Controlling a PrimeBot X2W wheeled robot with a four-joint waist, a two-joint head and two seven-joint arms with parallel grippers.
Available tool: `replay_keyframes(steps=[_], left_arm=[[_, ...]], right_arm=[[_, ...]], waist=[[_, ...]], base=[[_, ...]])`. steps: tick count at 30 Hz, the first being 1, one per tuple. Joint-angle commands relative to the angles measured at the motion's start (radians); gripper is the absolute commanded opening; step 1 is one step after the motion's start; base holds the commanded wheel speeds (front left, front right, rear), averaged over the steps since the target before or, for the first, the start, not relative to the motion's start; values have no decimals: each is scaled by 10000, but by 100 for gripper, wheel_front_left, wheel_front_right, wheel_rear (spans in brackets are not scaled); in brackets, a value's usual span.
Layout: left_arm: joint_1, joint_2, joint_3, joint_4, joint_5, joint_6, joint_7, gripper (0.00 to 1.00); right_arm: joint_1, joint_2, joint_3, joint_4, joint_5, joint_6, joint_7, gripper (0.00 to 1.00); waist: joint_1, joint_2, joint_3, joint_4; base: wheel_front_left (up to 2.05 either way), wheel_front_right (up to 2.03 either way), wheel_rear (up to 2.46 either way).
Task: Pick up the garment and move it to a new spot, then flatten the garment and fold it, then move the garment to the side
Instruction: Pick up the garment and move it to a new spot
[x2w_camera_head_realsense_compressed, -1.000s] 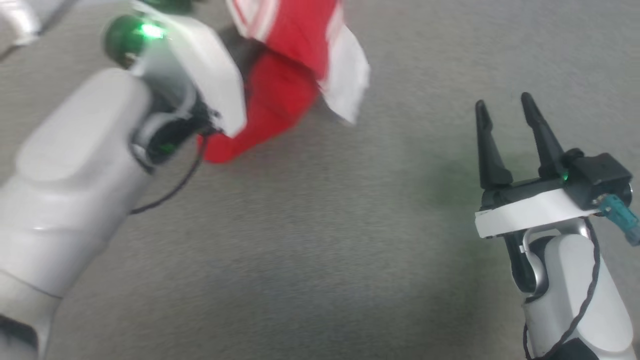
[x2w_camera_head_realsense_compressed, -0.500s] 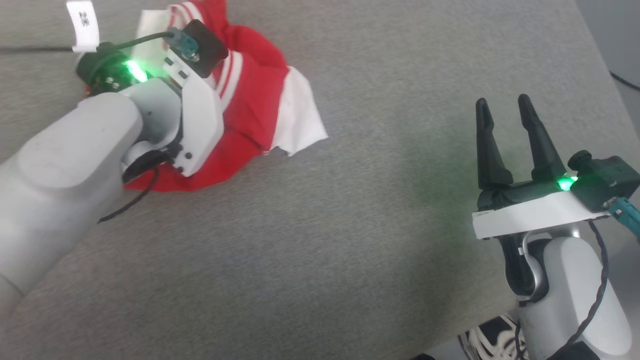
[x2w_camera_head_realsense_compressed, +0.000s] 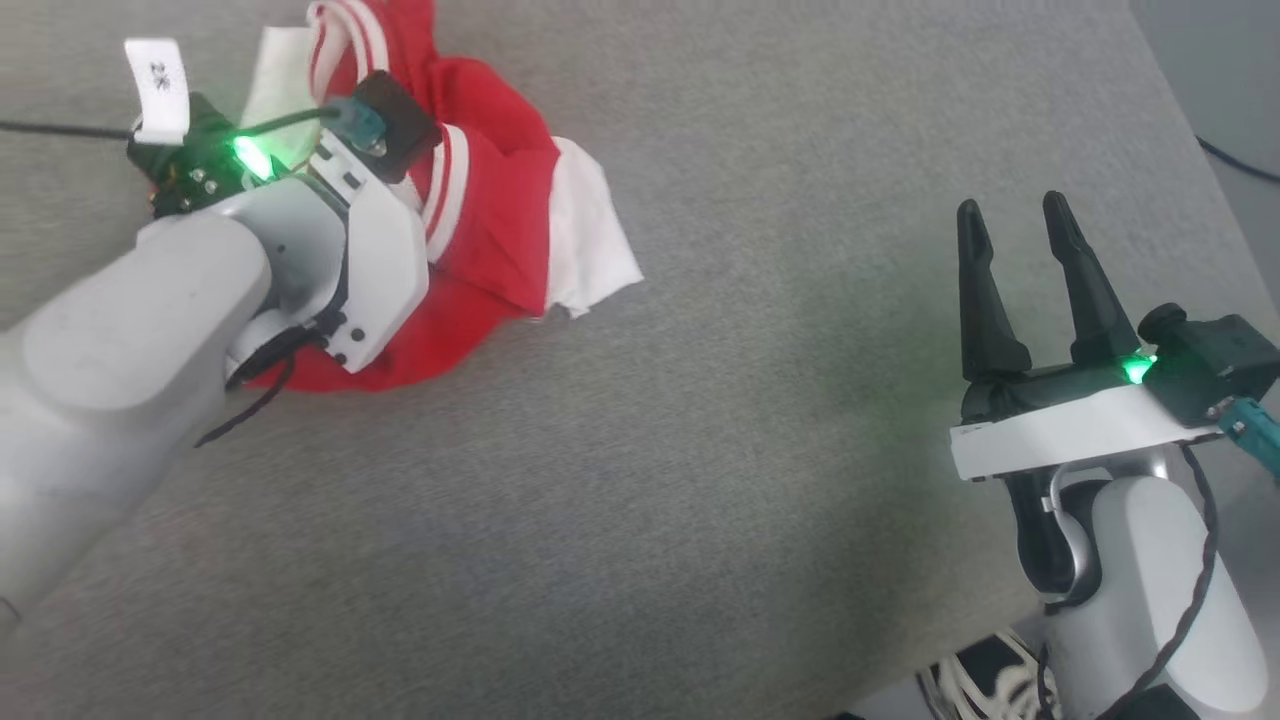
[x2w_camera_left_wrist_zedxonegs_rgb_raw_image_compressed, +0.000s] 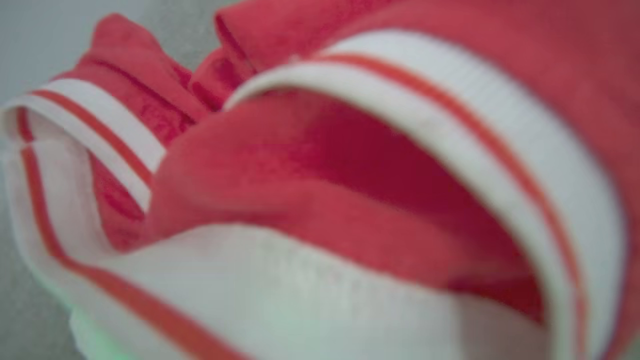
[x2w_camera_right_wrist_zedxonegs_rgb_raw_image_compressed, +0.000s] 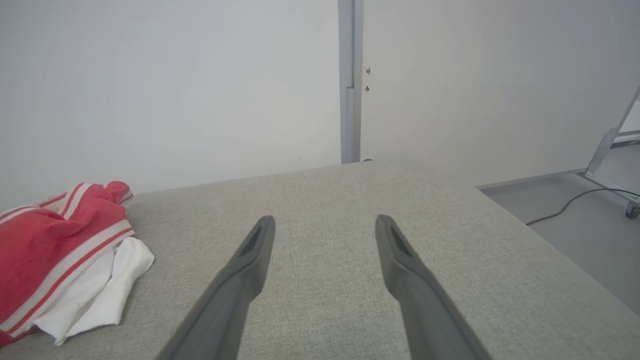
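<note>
Your right claw (x2w_camera_head_realsense_compressed: 1010, 202) hovered spread wide above the table (x2w_camera_head_realsense_compressed: 700, 450). Well to its left the garment (x2w_camera_head_realsense_compressed: 500, 240) lay bunched, burying your left claw (x2w_camera_head_realsense_compressed: 385, 255), so I couldn't tell its grip.

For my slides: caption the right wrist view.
Open right gripper hovers over grey fabric surface; crumpled red-and-white garment lies at left.

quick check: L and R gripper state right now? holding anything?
Left gripper: cannot tell; it is down in the garment and its jaws are hidden.
Right gripper: open, empty, apart from the garment.
</note>
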Motion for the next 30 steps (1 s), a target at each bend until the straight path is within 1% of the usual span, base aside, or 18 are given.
replay_keyframes(steps=[1, 6, 11, 15, 19, 23, 24, 26, 27, 30], left_arm=[[614, 204, -323, 332, -10, 16, -74, 100], [616, -279, -158, 401, -761, 16, -1781, 100], [1314, -533, -142, 611, -1308, 16, -2938, 100], [2241, -789, 229, 1089, -1993, 35, -4085, 100], [3612, -1045, 745, 1596, -2685, 70, -5183, 100], [4893, -1187, 1398, 1746, -3024, 67, -5484, 100], [5105, -1229, 1698, 1696, -3005, 103, -5504, 100], [5640, -1288, 2379, 1481, -2671, 195, -5493, 100], [5640, -1288, 2379, 1481, -2671, 195, -5493, 100], [6613, -1231, 3597, 1111, -2083, 360, -5497, 100]], right_arm=[[73, 16, -7, 31, -131, 4, -12, 100], [198, 8, -105, 274, -729, 4, -12, 100], [473, 10, -240, 509, -1342, 4, -12, 100], [859, -17, -539, 682, -1833, 3, -12, 100], [1379, -155, -844, 859, -1967, 3, -10, 100], [1931, -416, -1238, 987, -1856, 3, -12, 100], [2089, -475, -1385, 983, -1814, 3, -12, 100], [2444, -577, -1649, 972, -1744, 3, -12, 100], [2444, -577, -1649, 972, -1744, 3, -12, 100], [2913, -690, -1942, 946, -1657, 3, -12, 100]], waist=[[0, 0, -430, 410], [0, 0, -1343, 1209], [0, 0, -2285, 1985], [0, 0, -2945, 2669], [0, 0, -3632, 3345], [0, 0, -4162, 4150], [0, 0, -4263, 4370], [0, 0, -4456, 4774], [0, 0, -4456, 4774], [0, 0, -4693, 5257]], base=[[0, 0, 0], [0, 0, 0], [0, 0, 0], [0, 0, 0], [0, 0, 0], [0, 0, 0], [0, 0, 0], [0, 0, 0], [0, 0, 0], [0, 0, 0]])
